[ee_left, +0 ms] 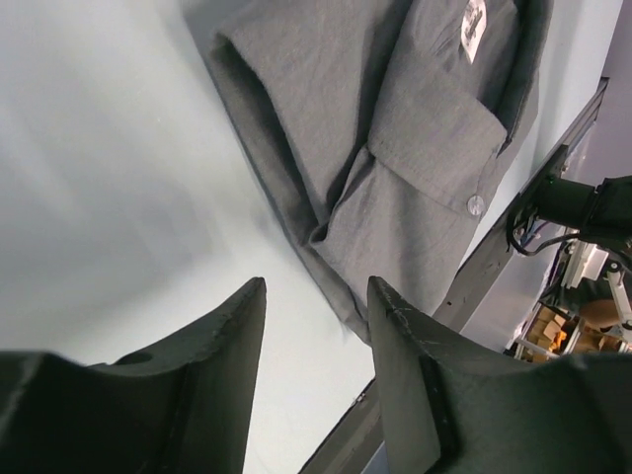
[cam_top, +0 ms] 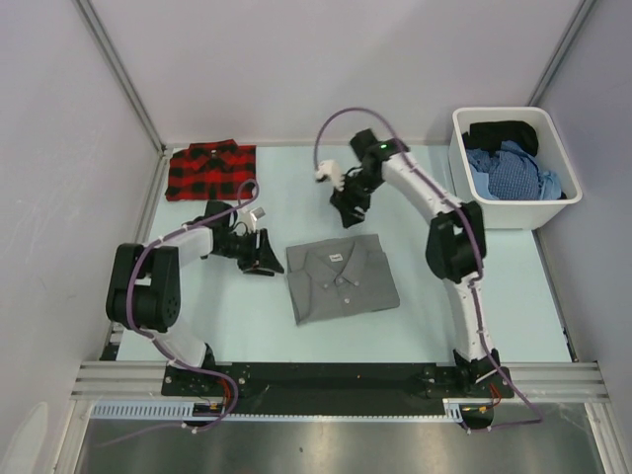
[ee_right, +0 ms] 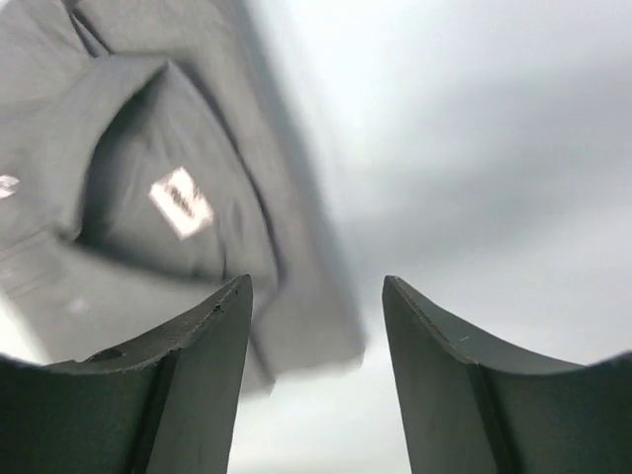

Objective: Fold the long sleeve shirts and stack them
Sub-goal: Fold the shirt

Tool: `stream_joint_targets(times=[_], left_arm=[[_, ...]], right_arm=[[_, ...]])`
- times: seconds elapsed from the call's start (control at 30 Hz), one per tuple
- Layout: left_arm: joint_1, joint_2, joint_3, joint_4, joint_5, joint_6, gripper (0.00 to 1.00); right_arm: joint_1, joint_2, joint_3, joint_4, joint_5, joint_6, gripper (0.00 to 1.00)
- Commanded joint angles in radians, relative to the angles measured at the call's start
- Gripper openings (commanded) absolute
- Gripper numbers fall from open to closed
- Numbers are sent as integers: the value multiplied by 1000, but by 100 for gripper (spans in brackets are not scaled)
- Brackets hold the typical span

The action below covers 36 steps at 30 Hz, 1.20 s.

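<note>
A folded grey long sleeve shirt (cam_top: 342, 279) lies collar-up in the middle of the table, its white neck label (ee_left: 473, 26) showing. A folded red-and-black plaid shirt (cam_top: 209, 170) lies at the far left corner. My left gripper (cam_top: 265, 254) hovers just left of the grey shirt (ee_left: 395, 138), open with nothing between its fingers. My right gripper (cam_top: 350, 210) hangs just beyond the grey shirt's (ee_right: 148, 197) far edge, also open and empty.
A white bin (cam_top: 513, 168) holding blue and black clothes stands at the far right. Grey walls close in the table on three sides. A black rail (cam_top: 336, 377) runs along the near edge.
</note>
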Motion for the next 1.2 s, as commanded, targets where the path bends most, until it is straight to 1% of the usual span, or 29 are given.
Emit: stream_joint_targets(times=[0.0,0.07,0.2,0.37,0.47,0.67,0.7,0.73,0.77,0.8,0.93,1.03,1.07,1.13,1.17], left_arm=[[-32,39,69,13,42,40,48],[-57,50,74,15,36,45,48],[-86,73,86,-14,11,48,48],[-112,96,100,-47,-4,53,45],[-123,94,103,-53,5,54,43],[-125,96,126,-68,-13,68,28],[-125,99,132,-73,-13,70,18],[-125,101,140,-76,-18,70,12],[-125,102,144,-76,-23,70,8],[-125,104,150,-77,-24,70,1],[-125,101,170,-87,-27,85,0],[-125,94,184,-91,-43,94,0],[-126,96,186,-93,-44,96,0],[-125,108,193,-94,-50,96,0],[-125,110,195,-97,-52,96,0]], right_arm=[[-171,-146,-117,-7,-199,251,59],[-212,-145,-187,-4,-245,328,56],[-292,-145,-275,19,-271,391,54],[-320,-156,-390,31,-289,409,53],[-319,-156,-427,52,-299,419,53],[-318,-122,-467,49,-279,400,54],[-319,-122,-474,48,-271,394,55],[-319,-122,-489,49,-265,389,55],[-317,-122,-499,49,-254,377,56],[-318,-120,-506,52,-250,371,56],[-320,-111,-533,53,-233,354,57],[-320,-108,-534,49,-249,343,52],[-320,-108,-533,51,-254,342,47],[-322,-108,-528,52,-265,340,41],[-322,-107,-523,51,-268,340,34]])
